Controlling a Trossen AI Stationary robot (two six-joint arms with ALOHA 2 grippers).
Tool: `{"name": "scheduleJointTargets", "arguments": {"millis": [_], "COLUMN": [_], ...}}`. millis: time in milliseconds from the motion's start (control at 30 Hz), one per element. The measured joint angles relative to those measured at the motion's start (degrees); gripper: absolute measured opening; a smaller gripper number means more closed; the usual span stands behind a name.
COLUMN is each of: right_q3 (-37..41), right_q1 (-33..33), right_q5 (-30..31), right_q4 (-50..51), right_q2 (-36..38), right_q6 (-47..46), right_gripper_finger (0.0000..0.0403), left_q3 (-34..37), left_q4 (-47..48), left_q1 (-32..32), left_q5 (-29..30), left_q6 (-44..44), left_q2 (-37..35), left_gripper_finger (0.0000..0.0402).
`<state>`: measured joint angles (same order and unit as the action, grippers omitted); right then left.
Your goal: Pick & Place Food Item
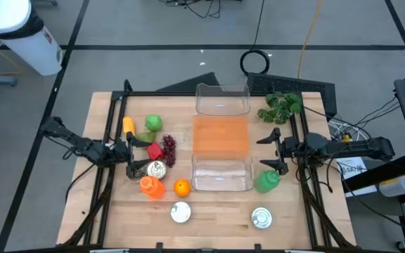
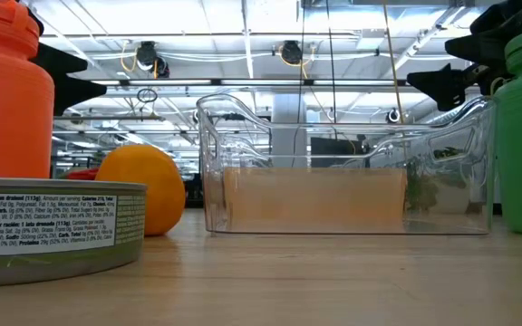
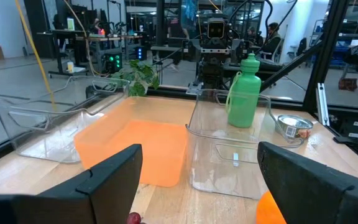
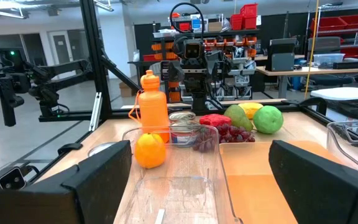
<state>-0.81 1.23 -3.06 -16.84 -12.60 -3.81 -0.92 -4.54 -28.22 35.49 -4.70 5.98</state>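
The food sits on the table's left half: a yellow piece (image 1: pixel 128 125), a green apple (image 1: pixel 153 123), a pear (image 1: pixel 145 137), a red pepper (image 1: pixel 155 151), dark grapes (image 1: pixel 168 147) and an orange (image 1: pixel 181 187). In the right wrist view the orange (image 4: pixel 150 151) and the grapes (image 4: pixel 225 134) show beyond a clear bin. My left gripper (image 1: pixel 133 151) (image 3: pixel 197 168) is open at the table's left side, beside the pepper. My right gripper (image 1: pixel 271 150) (image 4: pixel 201 168) is open at the right side, facing the bins. Neither touches anything.
Two clear bins (image 1: pixel 222 98) (image 1: pixel 221 173) flank an orange bin (image 1: pixel 220 135) at mid-table. An orange bottle (image 1: pixel 151 186) and a can (image 1: pixel 156 169) stand near the food. A green bottle (image 1: pixel 267 181), leafy greens (image 1: pixel 280 107) and two tins (image 1: pixel 180 212) (image 1: pixel 261 218) are also there.
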Motion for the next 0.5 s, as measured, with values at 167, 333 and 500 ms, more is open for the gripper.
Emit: {"name": "scheduleJointTargets", "arguments": {"millis": [167, 333, 500], "right_q3": [0.01, -0.01, 0.00], "right_q1": [0.00, 0.00, 0.00], "right_q5": [0.01, -0.01, 0.01], "right_q4": [0.00, 0.00, -1.20], "right_q2": [-0.02, -0.02, -0.02], "right_q6": [0.00, 0.01, 0.01], "right_gripper_finger": [0.0359, 0.0359, 0.0359], "left_q3": [-0.01, -0.01, 0.00], "left_q4": [0.00, 0.00, 0.01], "left_q1": [0.01, -0.01, 0.01], "left_q5": [0.01, 0.01, -0.01], "left_q6": [0.00, 0.01, 0.00], "left_q2": [0.00, 0.02, 0.01], "left_gripper_finger": [0.0333, 0.0333, 0.0333]}}
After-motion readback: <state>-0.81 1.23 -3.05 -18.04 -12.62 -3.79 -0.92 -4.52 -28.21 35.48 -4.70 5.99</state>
